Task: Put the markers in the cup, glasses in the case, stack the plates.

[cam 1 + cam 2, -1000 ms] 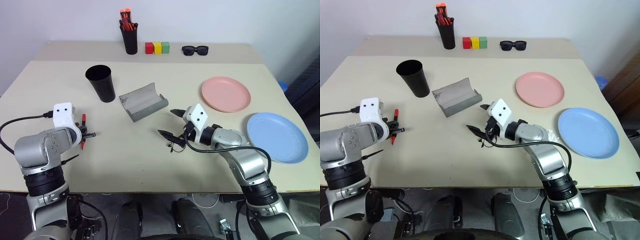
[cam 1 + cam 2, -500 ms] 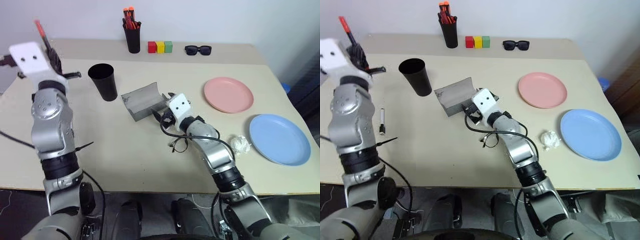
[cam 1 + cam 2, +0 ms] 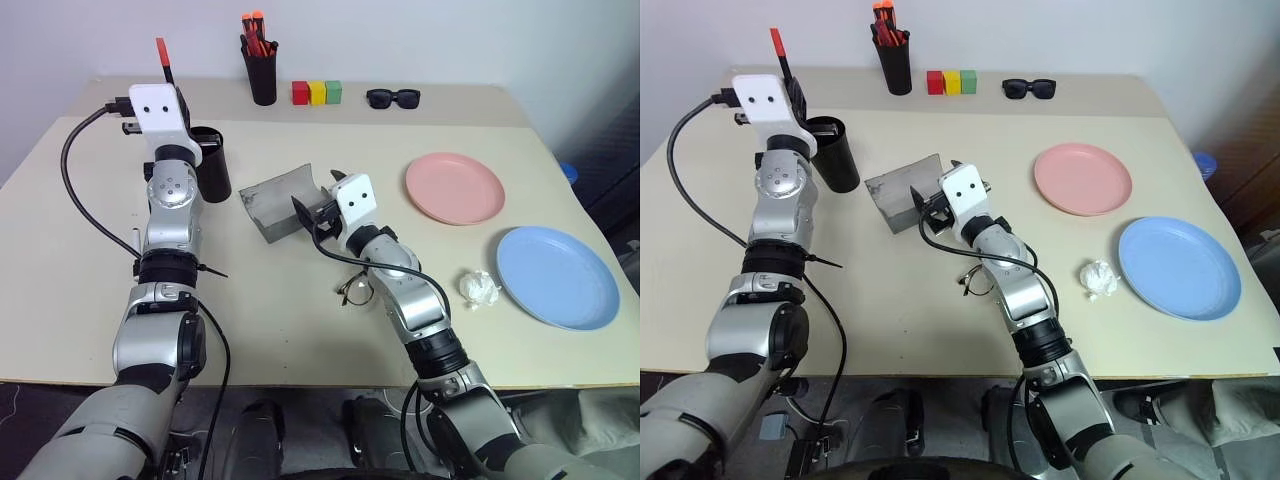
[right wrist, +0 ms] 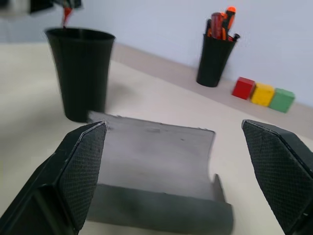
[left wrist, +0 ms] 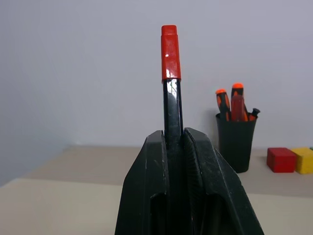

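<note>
My left gripper [image 5: 174,137] is raised and shut on a dark marker with a red cap [image 5: 170,54], which stands upright over the black cup [image 3: 214,168], its lower end at the cup's mouth. The grey case [image 3: 283,203] lies open in the middle of the table. My right gripper [image 3: 318,195] is open at the case's near right end, its fingers wide and nothing between them. The wire-frame glasses [image 3: 356,291] lie on the table beside my right forearm. The pink plate [image 3: 453,188] and the blue plate [image 3: 560,276] lie apart on the right.
A pen holder [image 3: 262,78] with red-orange pens, three coloured blocks [image 3: 315,94] and black sunglasses [image 3: 391,98] stand along the back. A crumpled white wad [image 3: 479,288] lies between the glasses and the blue plate.
My left arm lifted the marker off the table, turned it upright and carried it right to the cup. My right gripper left the glasses and moved to the case, still open.
</note>
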{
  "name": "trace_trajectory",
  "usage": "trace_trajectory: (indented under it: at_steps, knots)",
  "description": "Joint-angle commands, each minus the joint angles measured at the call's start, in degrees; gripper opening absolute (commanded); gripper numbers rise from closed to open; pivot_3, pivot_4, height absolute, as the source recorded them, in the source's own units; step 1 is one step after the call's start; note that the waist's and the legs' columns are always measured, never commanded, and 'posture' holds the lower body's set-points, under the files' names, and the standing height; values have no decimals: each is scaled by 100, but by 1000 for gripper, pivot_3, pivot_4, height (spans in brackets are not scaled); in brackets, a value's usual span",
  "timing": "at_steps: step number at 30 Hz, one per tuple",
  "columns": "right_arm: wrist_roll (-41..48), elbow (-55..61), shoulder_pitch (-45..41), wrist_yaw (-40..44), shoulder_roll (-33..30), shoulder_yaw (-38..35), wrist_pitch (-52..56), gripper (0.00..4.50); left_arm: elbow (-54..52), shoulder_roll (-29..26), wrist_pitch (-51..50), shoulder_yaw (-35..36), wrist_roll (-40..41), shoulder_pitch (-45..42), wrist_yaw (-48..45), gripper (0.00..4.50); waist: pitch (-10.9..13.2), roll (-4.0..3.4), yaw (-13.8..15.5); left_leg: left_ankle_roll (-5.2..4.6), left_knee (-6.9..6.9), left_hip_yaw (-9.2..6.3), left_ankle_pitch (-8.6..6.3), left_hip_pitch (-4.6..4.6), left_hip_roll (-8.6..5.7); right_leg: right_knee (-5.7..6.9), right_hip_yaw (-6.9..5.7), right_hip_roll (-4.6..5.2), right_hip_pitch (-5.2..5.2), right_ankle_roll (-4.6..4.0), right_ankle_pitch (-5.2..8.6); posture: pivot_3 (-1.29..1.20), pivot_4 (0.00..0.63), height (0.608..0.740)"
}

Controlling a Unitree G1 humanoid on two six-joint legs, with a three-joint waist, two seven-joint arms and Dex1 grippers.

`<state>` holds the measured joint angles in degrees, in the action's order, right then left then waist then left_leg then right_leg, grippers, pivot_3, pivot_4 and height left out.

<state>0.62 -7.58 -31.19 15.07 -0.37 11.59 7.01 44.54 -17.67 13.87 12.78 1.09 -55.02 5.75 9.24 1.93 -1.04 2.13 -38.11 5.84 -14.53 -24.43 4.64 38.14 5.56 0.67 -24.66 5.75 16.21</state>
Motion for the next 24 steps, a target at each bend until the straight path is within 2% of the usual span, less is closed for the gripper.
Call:
trace_trajectory:
  at_steps: [1, 3, 6, 11, 18, 22, 24]
  knots:
    - [291, 321, -11, 209, 102, -97, -147, 4500, 139, -31, 306, 39, 74, -206, -38, 41, 0, 0, 1, 0, 0, 0, 0, 0, 0, 0, 0, 0, 0, 0, 0, 0, 150, 722]
    - [380, 362, 8, 347, 110, -74, -151, 4500, 218, -38, 345, 30, 82, -199, -4, 41, 0, 0, 2, 0, 0, 0, 0, 0, 0, 1, 0, 0, 0, 0, 0, 0, 150, 722]
    - [462, 413, 42, 495, 123, -26, -166, 4500, 285, -48, 335, 28, 87, -182, 58, 1316, 0, 0, 1, 0, -1, 0, 0, 0, 0, 1, -1, 0, 0, 0, 0, 0, 150, 722]
    - [505, 432, 68, 589, 166, 3, -164, 4500, 295, -66, 355, 8, 41, -148, 198, 3807, 0, 0, 2, 0, 0, 0, 0, 0, 0, 2, -1, 0, 0, 0, 0, 0, 150, 722]
    - [494, 478, 119, 671, 189, 38, -124, 4500, -364, -96, 129, 392, 350, -80, 670, 3807, 0, 0, -6, 0, -1, 0, 0, 0, 1, 2, -2, 0, 0, 1, 0, 0, 150, 722]
    - [483, 598, 213, 738, 124, 67, -68, 4500, -1781, -487, -1179, 928, 482, 430, 1232, 3807, 0, -1, -75, 0, 1, 0, 0, 1, 5, 6, -1, -2, -2, 1, 0, 0, 150, 722]
    - [519, 728, 277, 896, 2, 86, 18, 4500, -2693, -663, -2488, 1063, 549, 948, 1260, 3807, -1, -2, -127, 2, 2, -1, 1, 3, 8, 10, -2, -2, -2, 1, 0, 0, 150, 722]
